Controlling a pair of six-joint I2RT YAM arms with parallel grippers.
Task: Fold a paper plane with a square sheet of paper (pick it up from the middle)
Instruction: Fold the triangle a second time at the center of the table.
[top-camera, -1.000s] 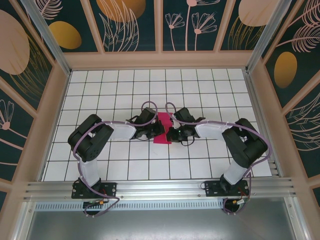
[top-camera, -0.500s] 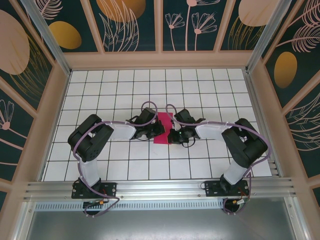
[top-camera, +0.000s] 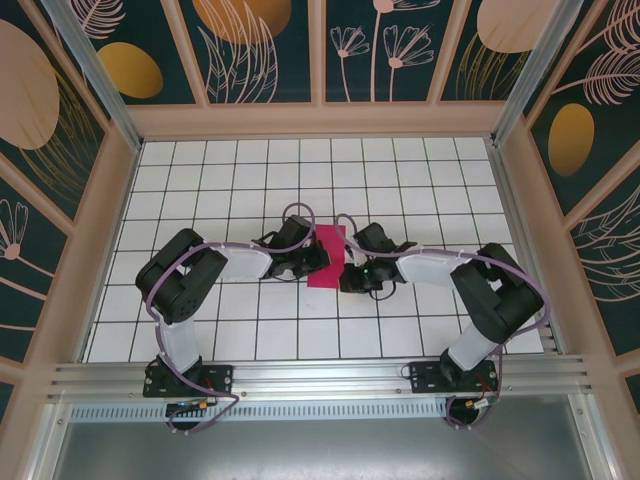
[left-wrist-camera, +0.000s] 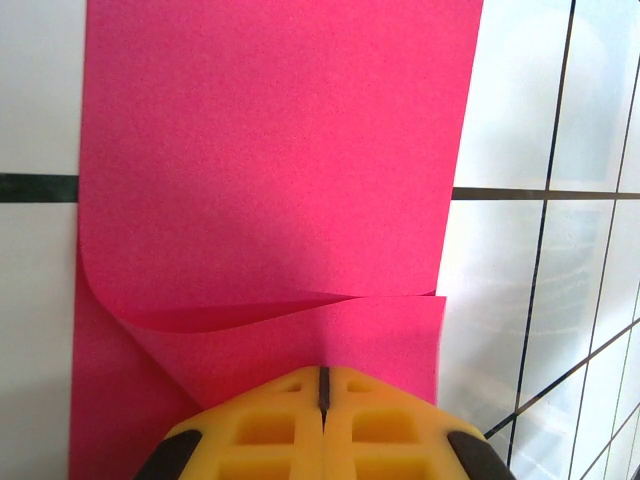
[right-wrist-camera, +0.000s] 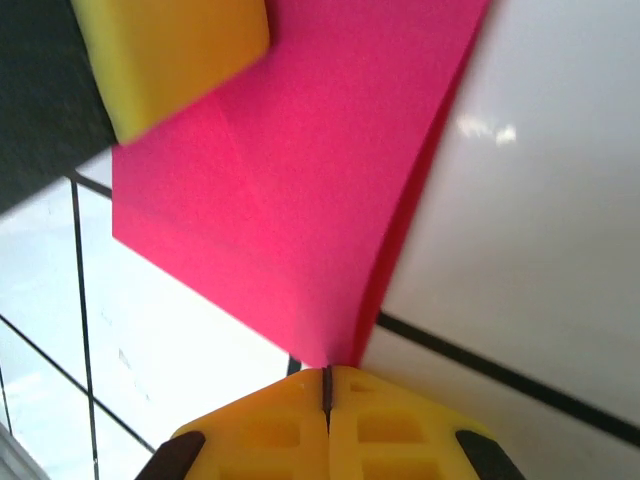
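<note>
- The paper is lying at the middle of the white gridded tabletop, between the two arms.
- It is showing as a magenta-pink strip, already folded over on itself. In the left wrist view a loose flap is curling across its lower part, and one fold edge is lifting at 8 o'clock.
- The left end effector is sitting at the paper's 9 o'clock side in the top view with its yellow fingers pressed together. The tips are resting on the flap, and I cannot tell whether they are nipping it or only pressing it down.
- The right end effector is reaching in from about 4 o'clock, its fingers closed and apparently pinching a raised corner where two layers are running together into the tips.
- The paper is looking very light, thin and limp. It is likely creasing readily, springing back where unpressed, and sliding on the smooth tabletop.
- Taking hold is probably working best at an edge or corner lifted off the surface, with the other arm pinning the flat part. A hard tug is risking a tear or a stray crease.
</note>
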